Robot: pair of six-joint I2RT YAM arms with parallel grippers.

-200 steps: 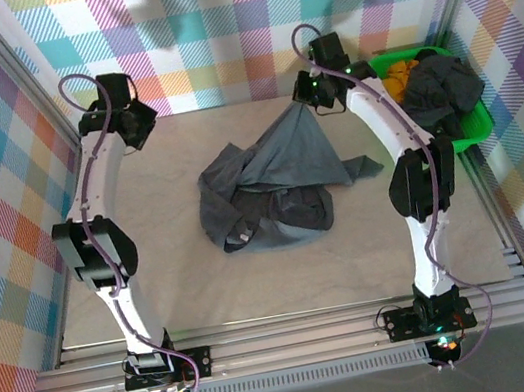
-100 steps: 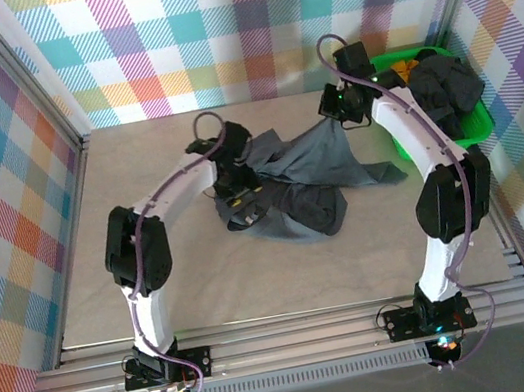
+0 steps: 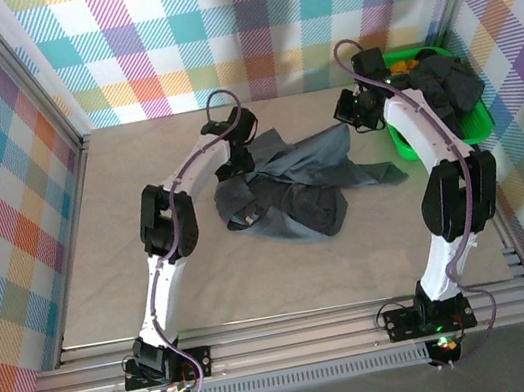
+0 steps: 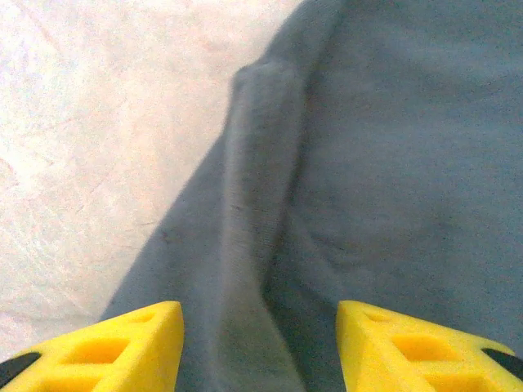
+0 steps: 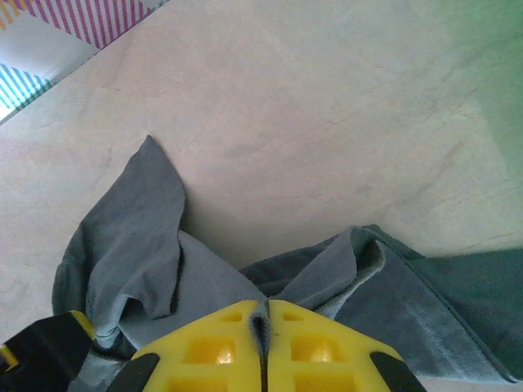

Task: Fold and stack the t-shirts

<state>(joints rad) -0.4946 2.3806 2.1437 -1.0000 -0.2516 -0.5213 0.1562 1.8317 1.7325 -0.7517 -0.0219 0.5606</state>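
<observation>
A crumpled dark grey t-shirt (image 3: 293,201) lies in the middle of the table. My left gripper (image 3: 236,163) hangs open over its upper left edge. In the left wrist view a raised fold of the t-shirt (image 4: 253,245) runs between the yellow fingers (image 4: 122,347), which stand apart on either side of it. My right gripper (image 3: 357,124) is shut on the shirt's upper right corner, holding it up. In the right wrist view a thin edge of the t-shirt (image 5: 147,245) is pinched between the closed yellow pads (image 5: 221,351). More dark t-shirts (image 3: 446,87) are heaped in the bin.
A bright green bin (image 3: 473,126) stands at the back right corner, with an orange cloth (image 3: 404,62) at its far end. Checked walls close in the table (image 3: 154,276) on three sides. Bare table surface lies left of and in front of the shirt.
My left arm has swung from the back left corner onto the shirt and its jaws have opened. My right gripper has drawn the shirt's corner toward the bin.
</observation>
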